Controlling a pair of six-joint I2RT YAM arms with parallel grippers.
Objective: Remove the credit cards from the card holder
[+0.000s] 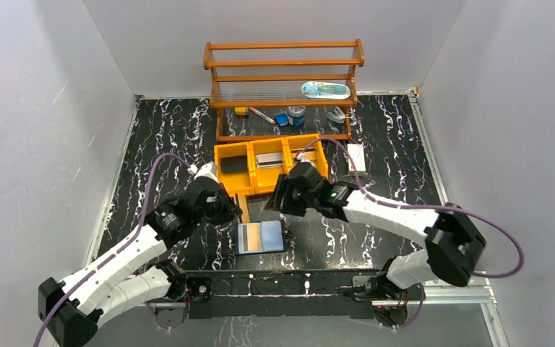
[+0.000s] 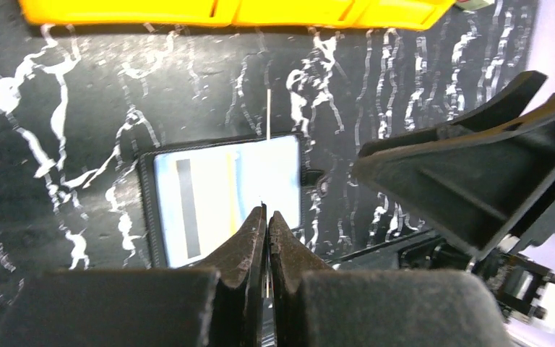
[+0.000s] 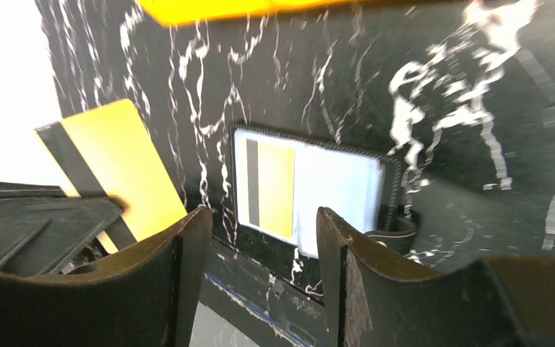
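Card holder (image 1: 260, 237) lies open on the counter (image 1: 376, 231), six o'clock from the yellow bin (image 1: 250, 168), one credit card (image 3: 274, 189) inside; left pincer (image 2: 267, 213) at its ten o'clock clamps a freed card (image 3: 115, 166) clear, while right pincer (image 3: 264, 217) gapes at one o'clock, likely to take over the freed card.

card holder (image 1: 260, 237) on table (image 1: 159, 144), before bin tray (image 1: 267, 189)
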